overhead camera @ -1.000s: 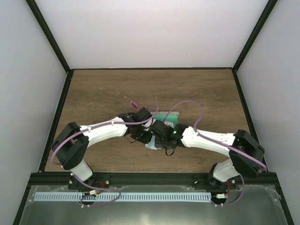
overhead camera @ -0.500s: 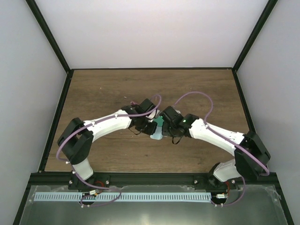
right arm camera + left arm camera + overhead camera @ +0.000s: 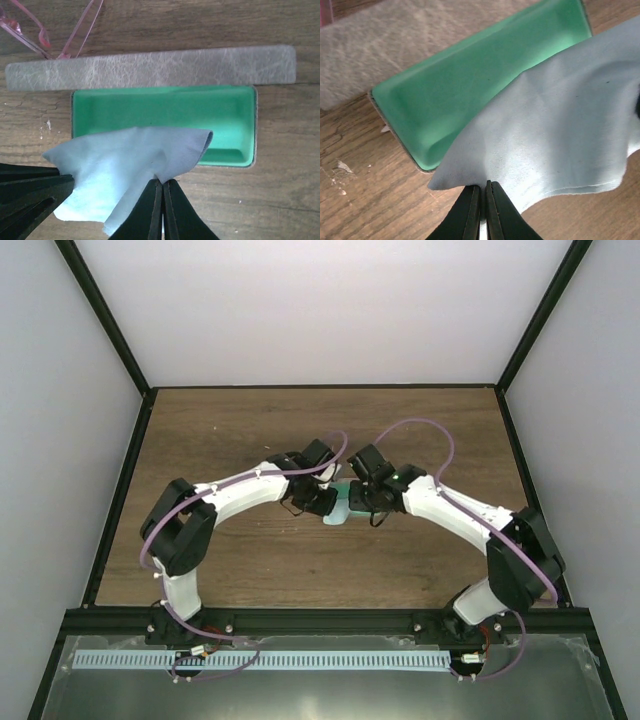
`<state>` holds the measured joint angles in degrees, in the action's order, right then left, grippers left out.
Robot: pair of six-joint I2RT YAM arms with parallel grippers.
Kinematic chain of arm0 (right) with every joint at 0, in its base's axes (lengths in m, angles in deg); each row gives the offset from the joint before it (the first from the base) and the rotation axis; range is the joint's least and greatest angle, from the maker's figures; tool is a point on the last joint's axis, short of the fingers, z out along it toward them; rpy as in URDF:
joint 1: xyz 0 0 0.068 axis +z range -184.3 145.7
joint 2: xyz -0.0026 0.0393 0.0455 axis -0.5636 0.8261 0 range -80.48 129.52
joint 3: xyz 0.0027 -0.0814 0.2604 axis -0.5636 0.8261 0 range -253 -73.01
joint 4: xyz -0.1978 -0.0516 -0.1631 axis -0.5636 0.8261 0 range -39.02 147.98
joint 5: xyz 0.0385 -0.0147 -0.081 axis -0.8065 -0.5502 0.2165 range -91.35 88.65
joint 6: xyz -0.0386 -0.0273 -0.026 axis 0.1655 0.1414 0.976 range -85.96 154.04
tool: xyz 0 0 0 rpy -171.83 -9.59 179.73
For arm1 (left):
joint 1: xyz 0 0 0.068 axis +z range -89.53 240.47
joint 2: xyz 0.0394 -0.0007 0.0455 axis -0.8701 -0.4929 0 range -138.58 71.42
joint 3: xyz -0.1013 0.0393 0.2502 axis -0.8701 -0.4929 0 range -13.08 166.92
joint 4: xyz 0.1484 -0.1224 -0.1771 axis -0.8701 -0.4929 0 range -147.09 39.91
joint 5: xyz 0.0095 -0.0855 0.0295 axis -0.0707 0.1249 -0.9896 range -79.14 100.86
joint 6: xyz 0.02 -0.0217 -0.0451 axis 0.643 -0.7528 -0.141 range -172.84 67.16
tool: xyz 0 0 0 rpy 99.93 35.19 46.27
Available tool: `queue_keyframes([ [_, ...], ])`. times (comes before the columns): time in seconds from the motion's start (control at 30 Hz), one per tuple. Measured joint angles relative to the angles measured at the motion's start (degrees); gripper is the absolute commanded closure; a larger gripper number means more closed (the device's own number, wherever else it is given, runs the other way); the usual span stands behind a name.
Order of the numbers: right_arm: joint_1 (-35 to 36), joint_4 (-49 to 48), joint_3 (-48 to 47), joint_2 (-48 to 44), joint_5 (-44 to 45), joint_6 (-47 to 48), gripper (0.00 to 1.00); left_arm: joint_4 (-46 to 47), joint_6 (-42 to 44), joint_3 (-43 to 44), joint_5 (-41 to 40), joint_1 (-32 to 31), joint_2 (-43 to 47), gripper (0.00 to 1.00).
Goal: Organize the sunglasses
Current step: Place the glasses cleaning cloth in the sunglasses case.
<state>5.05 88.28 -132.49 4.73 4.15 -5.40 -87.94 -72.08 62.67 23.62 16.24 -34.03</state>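
- Sunglasses (image 3: 80,28): a slim pair with a thin pink frame. In the right wrist view it lies on the table (image 3: 280,200) at the upper left of the frame, just beyond the lid and cut off by the frame edge. A sliver of pink also shows in the top left corner of the left wrist view. Neither claw touches the pair, and from the overhead view I cannot tell where it lies.
- Case (image 3: 220,115): an open rectangular tray with a green lining. It lies flat at the centre of the right wrist view, long side running left to right.
- Lid (image 3: 150,67): a grey translucent strip lying flat along the upper long edge of the case, between the case and the sunglasses.
- Cloth (image 3: 125,165): light blue and rumpled. It covers the lower left part of the green lining and hangs past the lower rim of the case.
- Left claw (image 3: 483,187): fingers pressed together, pinching the lower edge of the cloth (image 3: 555,125) just beside the corner of the case (image 3: 470,90).
- Right claw (image 3: 162,184): fingers pressed together, pinching a fold of the cloth at the lower rim of the case.
- Overhead view: both claws meet at the middle of the table (image 3: 220,430), with the left claw (image 3: 322,502) and right claw (image 3: 365,502) close on either side of the cloth (image 3: 337,517).
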Motion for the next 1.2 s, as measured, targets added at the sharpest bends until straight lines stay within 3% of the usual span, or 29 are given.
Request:
queue_keyframes([
  [0.43, -2.05, -1.27, -3.65, 7.13, -1.40, 4.81, 0.99, 1.60, 0.09, 0.94, 0.04, 1.88, -2.69, 0.96],
  [1.2, -3.93, -1.62, -4.55, 9.92, 0.92, 6.67, 0.99, 3.78, 0.87, 3.89, 0.44, 3.54, -6.40, 0.96],
])
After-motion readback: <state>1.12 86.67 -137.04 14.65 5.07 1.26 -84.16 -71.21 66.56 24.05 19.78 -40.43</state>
